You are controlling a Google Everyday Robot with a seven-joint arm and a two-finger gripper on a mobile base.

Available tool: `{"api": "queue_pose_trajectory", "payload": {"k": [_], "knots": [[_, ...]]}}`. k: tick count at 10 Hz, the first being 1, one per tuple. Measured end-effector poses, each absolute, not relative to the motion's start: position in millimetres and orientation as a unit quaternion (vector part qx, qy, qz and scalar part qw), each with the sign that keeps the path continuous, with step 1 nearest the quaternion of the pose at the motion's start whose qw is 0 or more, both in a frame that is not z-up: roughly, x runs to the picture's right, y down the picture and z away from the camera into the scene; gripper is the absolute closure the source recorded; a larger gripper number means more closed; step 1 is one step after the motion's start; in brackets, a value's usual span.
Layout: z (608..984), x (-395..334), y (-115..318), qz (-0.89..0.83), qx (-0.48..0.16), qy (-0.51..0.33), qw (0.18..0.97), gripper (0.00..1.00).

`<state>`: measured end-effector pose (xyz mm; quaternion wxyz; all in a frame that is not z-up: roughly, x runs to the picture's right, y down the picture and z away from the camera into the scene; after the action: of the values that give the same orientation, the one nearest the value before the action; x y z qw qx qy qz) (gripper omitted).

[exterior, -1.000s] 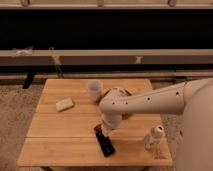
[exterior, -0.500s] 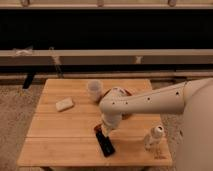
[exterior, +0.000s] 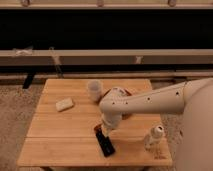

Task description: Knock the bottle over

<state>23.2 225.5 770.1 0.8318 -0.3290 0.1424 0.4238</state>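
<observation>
The bottle (exterior: 154, 138), small and pale with a white round cap, stands upright near the table's front right corner. My white arm (exterior: 150, 101) reaches in from the right and bends down over the middle of the table. Its white gripper (exterior: 104, 141) hangs over a black object on the wood near the front edge, well to the left of the bottle and apart from it.
A whitish capless cup (exterior: 94, 90) stands at the back middle of the wooden table (exterior: 55, 135). A pale flat block (exterior: 64, 104) lies at the left. Something reddish-brown (exterior: 126, 92) shows behind the arm. A dark wall with rails runs behind the table.
</observation>
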Motion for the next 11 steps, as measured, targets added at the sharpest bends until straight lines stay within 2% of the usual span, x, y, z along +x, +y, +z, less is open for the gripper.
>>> {"api": "queue_pose_trajectory", "payload": {"k": [1, 3, 4, 6, 9, 10, 11], "knots": [[770.1, 23.2, 225.5, 0.424, -0.329, 0.142, 0.832, 0.5], [770.1, 23.2, 225.5, 0.424, -0.329, 0.142, 0.832, 0.67], [770.1, 23.2, 225.5, 0.424, -0.329, 0.142, 0.832, 0.69], [770.1, 23.2, 225.5, 0.424, -0.329, 0.142, 0.832, 0.57], [770.1, 23.2, 225.5, 0.424, -0.329, 0.142, 0.832, 0.27], [770.1, 23.2, 225.4, 0.424, -0.329, 0.142, 0.832, 0.21], [770.1, 23.1, 225.4, 0.424, -0.329, 0.142, 0.832, 0.2]]}}
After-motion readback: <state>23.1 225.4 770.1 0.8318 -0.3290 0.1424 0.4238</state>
